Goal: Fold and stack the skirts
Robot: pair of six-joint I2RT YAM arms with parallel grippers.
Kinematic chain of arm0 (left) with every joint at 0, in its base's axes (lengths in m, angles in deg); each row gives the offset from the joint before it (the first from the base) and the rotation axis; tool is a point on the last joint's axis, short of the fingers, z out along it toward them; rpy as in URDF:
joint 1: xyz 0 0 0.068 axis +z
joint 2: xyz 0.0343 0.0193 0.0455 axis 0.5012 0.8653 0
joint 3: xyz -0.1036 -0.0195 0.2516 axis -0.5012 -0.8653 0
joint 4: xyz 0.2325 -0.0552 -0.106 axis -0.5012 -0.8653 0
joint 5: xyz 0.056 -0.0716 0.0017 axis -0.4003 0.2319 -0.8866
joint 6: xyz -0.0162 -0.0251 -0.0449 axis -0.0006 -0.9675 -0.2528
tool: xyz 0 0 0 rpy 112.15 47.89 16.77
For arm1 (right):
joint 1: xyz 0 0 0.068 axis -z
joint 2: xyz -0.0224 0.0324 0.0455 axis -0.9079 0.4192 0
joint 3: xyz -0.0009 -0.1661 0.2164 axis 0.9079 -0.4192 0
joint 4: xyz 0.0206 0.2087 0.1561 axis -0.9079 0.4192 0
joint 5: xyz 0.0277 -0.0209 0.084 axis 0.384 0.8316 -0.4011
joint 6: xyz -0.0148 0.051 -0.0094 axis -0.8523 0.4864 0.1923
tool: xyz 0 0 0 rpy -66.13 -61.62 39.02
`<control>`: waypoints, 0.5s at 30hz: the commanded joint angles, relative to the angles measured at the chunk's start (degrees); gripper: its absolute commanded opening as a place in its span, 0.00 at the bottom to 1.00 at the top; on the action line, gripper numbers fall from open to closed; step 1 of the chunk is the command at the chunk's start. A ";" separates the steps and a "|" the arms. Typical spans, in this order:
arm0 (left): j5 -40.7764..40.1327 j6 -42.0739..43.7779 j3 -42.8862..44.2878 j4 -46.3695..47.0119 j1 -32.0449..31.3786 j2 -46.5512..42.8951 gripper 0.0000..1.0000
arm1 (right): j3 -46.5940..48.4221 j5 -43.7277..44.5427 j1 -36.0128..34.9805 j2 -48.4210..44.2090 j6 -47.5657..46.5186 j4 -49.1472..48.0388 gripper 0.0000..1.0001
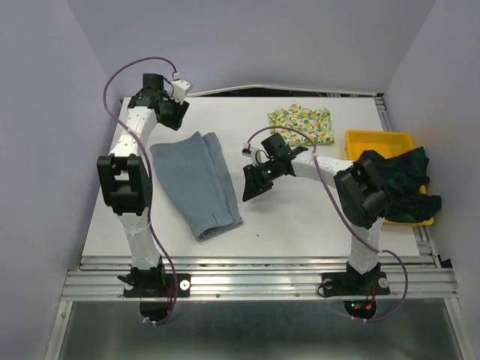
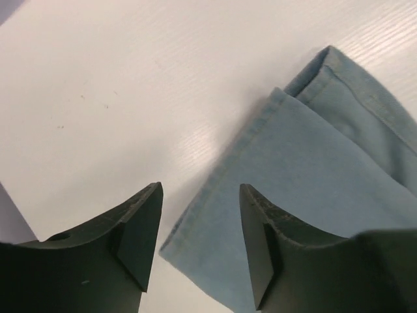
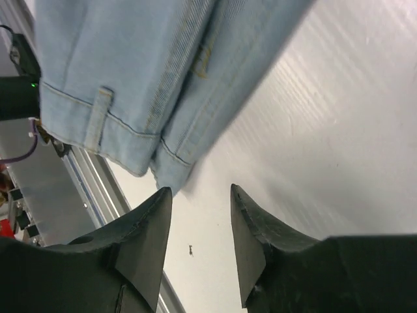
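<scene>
The light blue-grey skirt (image 1: 196,183) lies folded lengthwise on the left half of the table; it also shows in the left wrist view (image 2: 313,169) and the right wrist view (image 3: 150,72). The lemon-print skirt (image 1: 301,122) lies folded at the back. The dark plaid skirt (image 1: 401,184) is heaped in the yellow tray (image 1: 379,139). My left gripper (image 1: 171,114) is open and empty above the blue skirt's far corner (image 2: 201,195). My right gripper (image 1: 247,189) is open and empty, just right of the blue skirt's waistband end (image 3: 201,195).
The yellow tray stands at the table's right edge. An aluminium rail (image 1: 255,281) runs along the near edge. Bare white table (image 1: 300,217) lies between the blue skirt and the tray. Purple walls close in both sides.
</scene>
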 commanded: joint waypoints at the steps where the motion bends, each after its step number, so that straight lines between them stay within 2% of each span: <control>1: -4.47 -6.78 -13.07 -2.41 -4.03 -12.57 0.55 | -3.18 2.38 -1.68 1.62 5.54 -5.91 0.45; 3: -6.50 -8.82 -18.79 -3.47 -4.57 -14.35 0.43 | -2.66 2.46 -1.68 3.21 6.26 -6.71 0.42; 6: -5.71 -9.89 -32.74 -3.05 -4.83 -18.12 0.28 | -2.48 3.25 -2.20 5.41 7.75 -7.94 0.39; 9: -6.05 -9.36 -40.15 0.02 -5.09 -19.45 0.24 | -3.79 2.64 -2.83 6.64 9.33 -9.96 0.37; 12: -6.50 -9.27 -41.58 1.26 -5.53 -17.88 0.19 | -5.98 2.63 -5.01 7.26 11.44 -11.98 0.34; 15: -7.81 -9.10 -39.31 2.75 -5.71 -14.29 0.15 | -9.49 2.11 -7.12 7.70 15.64 -16.62 0.29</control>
